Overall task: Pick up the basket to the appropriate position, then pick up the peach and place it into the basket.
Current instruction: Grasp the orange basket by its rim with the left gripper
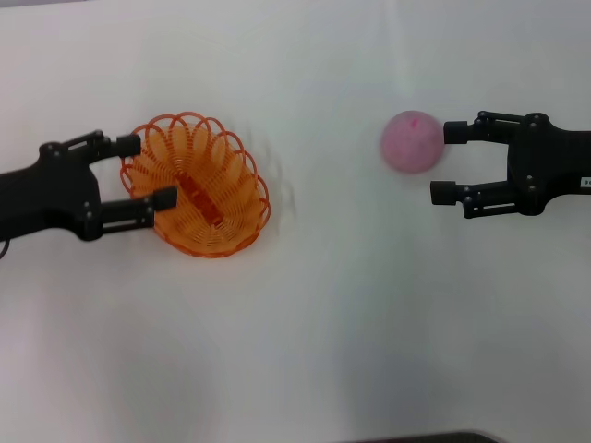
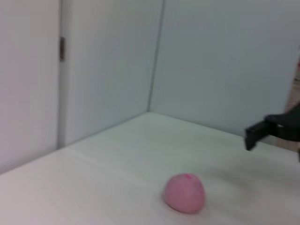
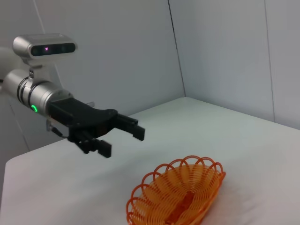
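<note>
1. Sitting on the white tabletop (image 1: pixel 305 351) at the robot's left: the oval orange basket of looped plastic wire with a scalloped rim (image 1: pixel 199 183), not lifted as far as visible, so first step judged unfinished.
2. Straddling that basket's near-left rim: the black left gripper (image 1: pixel 146 172), fingers spread wide, one at the rim's far side and one over the bowl; seemingly raised above the basket in the right wrist view, contact unclear.
3. Lying farther off at the right, well apart from the basket: the round fuzzy pink peach (image 1: pixel 412 141), not yet grasped.
4. Hovering just beside the peach: the black right gripper (image 1: pixel 449 162), fingers wide, gripping nothing; pick and placement both remaining.
</note>
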`<action>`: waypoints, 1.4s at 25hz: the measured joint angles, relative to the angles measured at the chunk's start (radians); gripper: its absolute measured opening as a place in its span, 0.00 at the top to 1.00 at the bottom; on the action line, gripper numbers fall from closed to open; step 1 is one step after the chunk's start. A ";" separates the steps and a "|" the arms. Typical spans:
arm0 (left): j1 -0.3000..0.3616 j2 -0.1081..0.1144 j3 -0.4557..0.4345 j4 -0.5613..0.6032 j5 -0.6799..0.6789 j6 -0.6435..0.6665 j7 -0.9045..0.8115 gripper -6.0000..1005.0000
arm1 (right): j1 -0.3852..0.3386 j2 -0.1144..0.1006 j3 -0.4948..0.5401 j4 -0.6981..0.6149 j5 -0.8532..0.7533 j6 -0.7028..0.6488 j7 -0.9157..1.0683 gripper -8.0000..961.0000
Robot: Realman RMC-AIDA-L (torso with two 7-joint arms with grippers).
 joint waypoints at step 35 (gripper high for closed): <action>-0.035 -0.001 -0.001 -0.315 -0.546 -0.280 0.295 0.18 | -0.006 0.007 0.009 0.019 0.005 0.006 -0.010 0.02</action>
